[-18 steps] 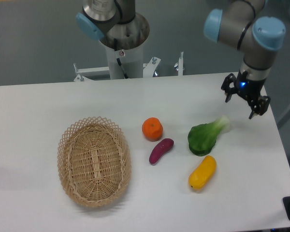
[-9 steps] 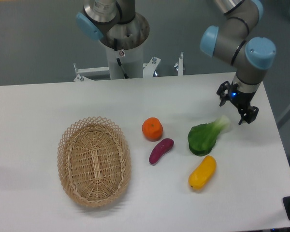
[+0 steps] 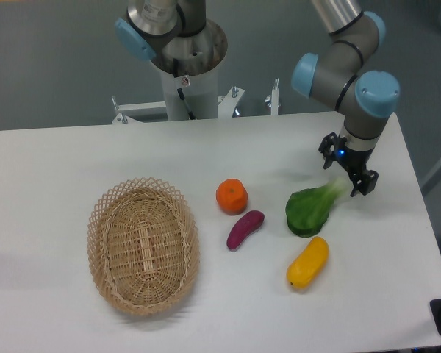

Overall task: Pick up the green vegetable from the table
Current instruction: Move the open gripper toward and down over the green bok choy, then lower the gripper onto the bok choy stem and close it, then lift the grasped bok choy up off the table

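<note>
- Fixed camera: my gripper [image 3: 348,169] hangs with fingers spread, empty, right over the pale stem end of the bok choy [image 3: 313,207], which lies on the table [image 3: 51,162] between the orange [image 3: 231,195] and the yellow vegetable [image 3: 308,262] (eggplant [image 3: 245,229] beside).
- Step: approach, nothing grasped; next I'd lower and close.
- No readable writing.

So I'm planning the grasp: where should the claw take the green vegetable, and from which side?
Probably from above, on the narrow pale stem of the green vegetable, which points up-right toward the open claw. The leafy end looks wider and ruffled, and the yellow vegetable lies close below it.
</note>
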### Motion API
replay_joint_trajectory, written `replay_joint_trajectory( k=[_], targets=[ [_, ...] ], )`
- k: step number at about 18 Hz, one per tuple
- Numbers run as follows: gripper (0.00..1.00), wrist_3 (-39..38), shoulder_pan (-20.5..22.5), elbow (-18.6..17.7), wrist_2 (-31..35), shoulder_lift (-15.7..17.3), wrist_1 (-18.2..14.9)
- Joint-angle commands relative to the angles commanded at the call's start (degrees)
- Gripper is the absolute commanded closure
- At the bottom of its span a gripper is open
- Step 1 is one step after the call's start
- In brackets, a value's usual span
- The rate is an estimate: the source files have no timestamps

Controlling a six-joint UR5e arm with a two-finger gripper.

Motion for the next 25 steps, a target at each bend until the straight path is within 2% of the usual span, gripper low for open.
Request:
replay_joint_trajectory(
  k=[2,4,6,7,8,10,12,18,25],
  targets=[
    [0.01,0.0,0.0,-0.1,0.0,0.0,0.0],
    [0.11,-1.2,-0.6,-0.1,0.0,-0.2,1.1],
    [0.31,-1.8,-1.0,0.0,0.0,-0.4,2.2],
    [0.45,-1.8,-1.0,0.0,0.1,-0.4,2.2],
    [0.53,-1.8,-1.0,-0.1,0.1,-0.3,2.1],
    [0.55,-1.8,-1.0,-0.1,0.1,-0.3,2.1],
    [0.63,-1.8,-1.0,-0.1,0.1,-0.2,2.1],
    [0.66,-1.4,-0.4,0.7,-0.1,0.7,2.2],
    [0.66,-1.8,1.8,1.0,-2.1,5.7,1.1]
  ],
)
